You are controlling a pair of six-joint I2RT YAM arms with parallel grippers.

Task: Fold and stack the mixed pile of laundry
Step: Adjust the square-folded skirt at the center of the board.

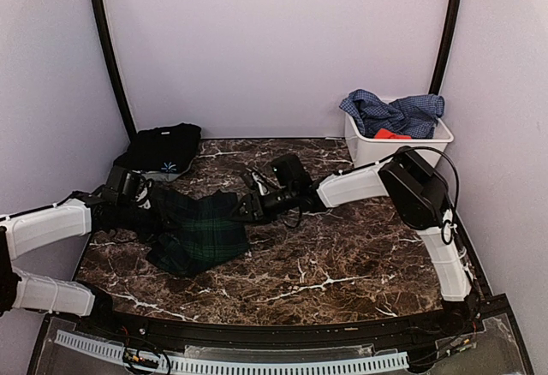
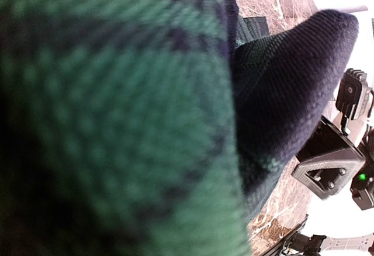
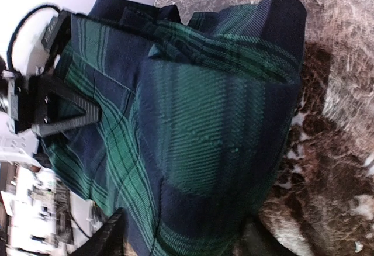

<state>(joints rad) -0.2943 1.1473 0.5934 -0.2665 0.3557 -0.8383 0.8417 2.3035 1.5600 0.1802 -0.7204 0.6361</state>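
Observation:
The dark green-navy plaid garment (image 1: 195, 231) lies rumpled on the marble table (image 1: 342, 255), left of middle. My left gripper (image 1: 130, 190) is at its left edge and is shut on that cloth. Plaid fabric (image 2: 117, 116) fills the left wrist view and hides the fingers. My right gripper (image 1: 244, 208) is at the garment's right edge. Its fingers (image 3: 111, 235) stand apart, open, with a raised fold of the plaid garment (image 3: 204, 127) between them. A black garment (image 1: 161, 148) lies at the back left. The blue checked shirt (image 1: 396, 111) and a red-orange piece (image 1: 391, 133) sit in the bin.
A white plastic bin (image 1: 377, 148) stands at the back right against the wall. Black frame posts (image 1: 107, 45) rise at both back corners. The right arm (image 1: 360, 185) reaches across the table's middle towards the left.

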